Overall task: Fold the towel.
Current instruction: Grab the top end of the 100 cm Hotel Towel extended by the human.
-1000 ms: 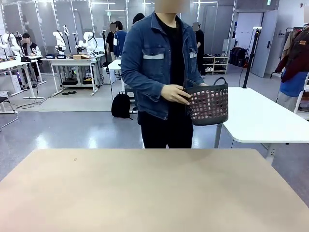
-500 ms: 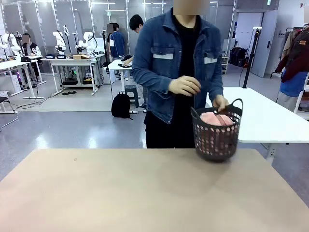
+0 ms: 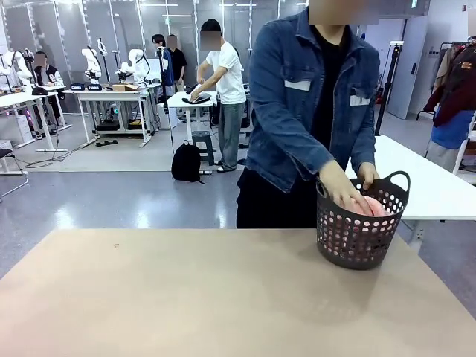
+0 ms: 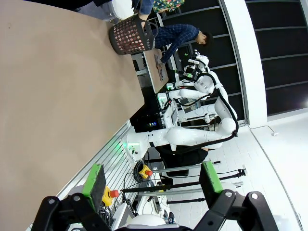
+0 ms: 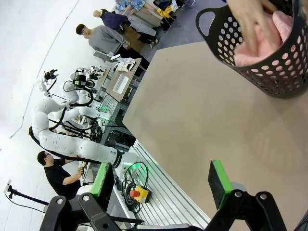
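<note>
The towel (image 3: 374, 206) lies bunched in the basket (image 3: 357, 242) at the tabletop's (image 3: 186, 297) far right, with the person's hands (image 3: 342, 193) on it. Both arms' jaws gape empty, well apart from it. The right arm looks nearer.

glossy grey floor (image 3: 111, 201); white tables (image 3: 431, 190); glass partitions (image 3: 74, 33) behind; black backpack (image 3: 186, 161)

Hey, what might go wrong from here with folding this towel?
The towel lies bunched in the basket under the person's hands; reaching in now might strike them. The basket stands near the far right corner of the table, so tugging the towel might tip it.
</note>
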You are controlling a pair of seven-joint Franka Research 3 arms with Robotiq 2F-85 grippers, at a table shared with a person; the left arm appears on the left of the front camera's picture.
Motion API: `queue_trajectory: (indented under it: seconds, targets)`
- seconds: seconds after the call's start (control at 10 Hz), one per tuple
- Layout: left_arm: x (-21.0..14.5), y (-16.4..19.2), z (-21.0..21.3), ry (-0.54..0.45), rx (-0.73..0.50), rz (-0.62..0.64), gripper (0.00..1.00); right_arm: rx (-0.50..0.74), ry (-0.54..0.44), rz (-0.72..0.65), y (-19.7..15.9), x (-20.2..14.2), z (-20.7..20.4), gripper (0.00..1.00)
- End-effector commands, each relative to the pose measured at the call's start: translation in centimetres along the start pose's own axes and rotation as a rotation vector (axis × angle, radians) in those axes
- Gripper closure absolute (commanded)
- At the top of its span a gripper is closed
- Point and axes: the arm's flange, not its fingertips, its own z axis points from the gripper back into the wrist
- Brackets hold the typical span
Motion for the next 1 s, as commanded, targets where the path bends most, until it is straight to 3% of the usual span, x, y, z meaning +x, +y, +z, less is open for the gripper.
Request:
queue_trajectory:
  seconds: [0.0, 0.9]
  targets:
    - [-0.02, -0.14, 0.08, -0.001, -0.007, -0.009, 0.0, 0.014, -0.01, 0.014, -0.03, 0.13, 0.01, 0.0]
    - [-0.02, -0.14, 0.08, -0.001, -0.007, -0.009, 0.0, 0.014, -0.01, 0.014, -0.03, 0.13, 0.01, 0.0]
